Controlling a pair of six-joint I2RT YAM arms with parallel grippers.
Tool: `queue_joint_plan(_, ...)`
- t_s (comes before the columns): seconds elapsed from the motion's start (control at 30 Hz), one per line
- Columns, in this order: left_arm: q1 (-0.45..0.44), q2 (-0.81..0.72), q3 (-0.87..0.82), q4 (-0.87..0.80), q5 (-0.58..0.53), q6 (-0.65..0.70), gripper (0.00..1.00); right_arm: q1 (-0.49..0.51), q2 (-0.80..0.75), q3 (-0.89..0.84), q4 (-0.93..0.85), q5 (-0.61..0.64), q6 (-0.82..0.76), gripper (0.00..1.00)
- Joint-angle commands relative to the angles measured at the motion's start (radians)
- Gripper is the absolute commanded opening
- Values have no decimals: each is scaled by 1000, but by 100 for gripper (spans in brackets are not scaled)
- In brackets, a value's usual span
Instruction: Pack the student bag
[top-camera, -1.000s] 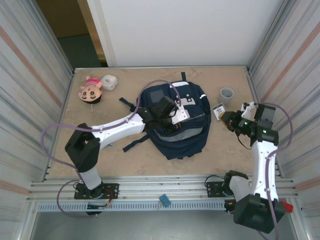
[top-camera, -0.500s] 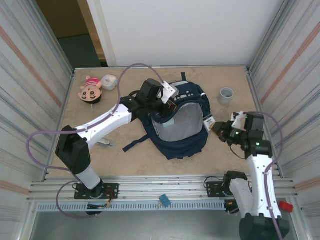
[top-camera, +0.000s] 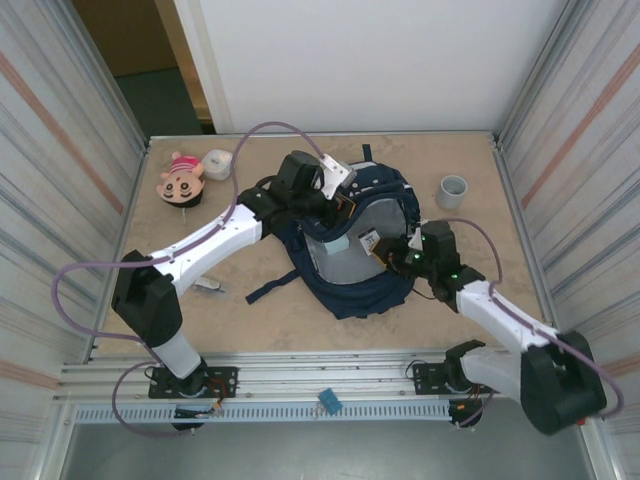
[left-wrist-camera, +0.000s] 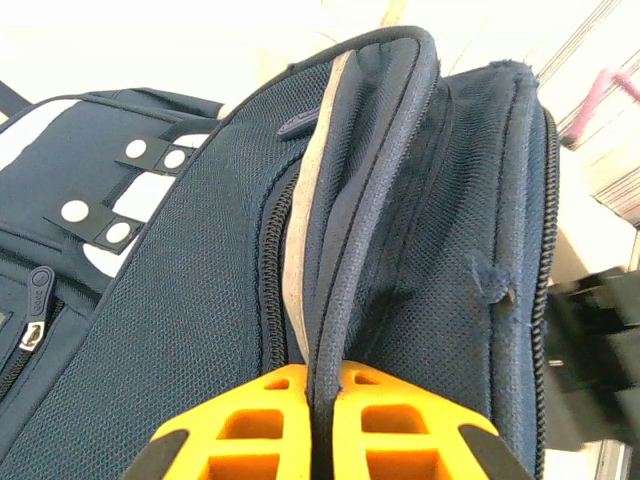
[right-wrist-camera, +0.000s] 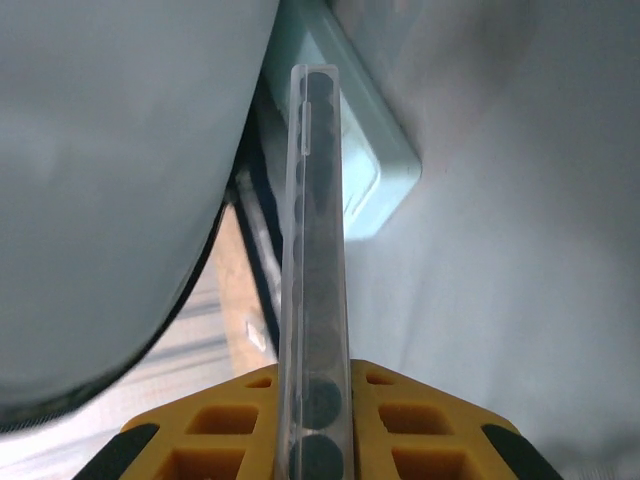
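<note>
The student bag (top-camera: 352, 296) lies mid-table, navy with its main compartment pulled open on pale grey lining (top-camera: 350, 250). My left gripper (top-camera: 342, 206) is shut on the piped rim of the bag's opening (left-wrist-camera: 345, 250) and holds it up, the dark cord pinched between the orange fingers (left-wrist-camera: 250, 420). My right gripper (top-camera: 393, 254) sits at the bag's mouth, shut on a thin clear plastic case (right-wrist-camera: 315, 250) with dark round pieces inside, held edge-on (top-camera: 371, 241). Past the case, inside the bag, lies a pale teal box (right-wrist-camera: 372, 170) against the grey lining (right-wrist-camera: 500, 250).
A small doll (top-camera: 181, 180) and a white round container (top-camera: 218, 163) lie at the back left. A grey cup (top-camera: 454, 190) stands at the back right. A small blue item (top-camera: 328, 402) rests on the front rail. Dark bag straps (top-camera: 268, 287) trail left of the bag.
My left gripper has lifted the bag's rim, opening the compartment, and has held it up since. My right arm has carried the clear case from the table's right side leftward into the bag's mouth.
</note>
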Motion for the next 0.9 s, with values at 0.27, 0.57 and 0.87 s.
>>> queue_joint_plan(0.27,17,-45,68,140,72,-42,0,48,396,202,321,161,66,18)
queue_joint_plan(0.57,25,-59,66,156,88,-48,0,28,627,318,359,151,119,20)
queue_joint_plan(0.87,37,-62,58,139,55,-44,0,18,595,297,208,156,138,40)
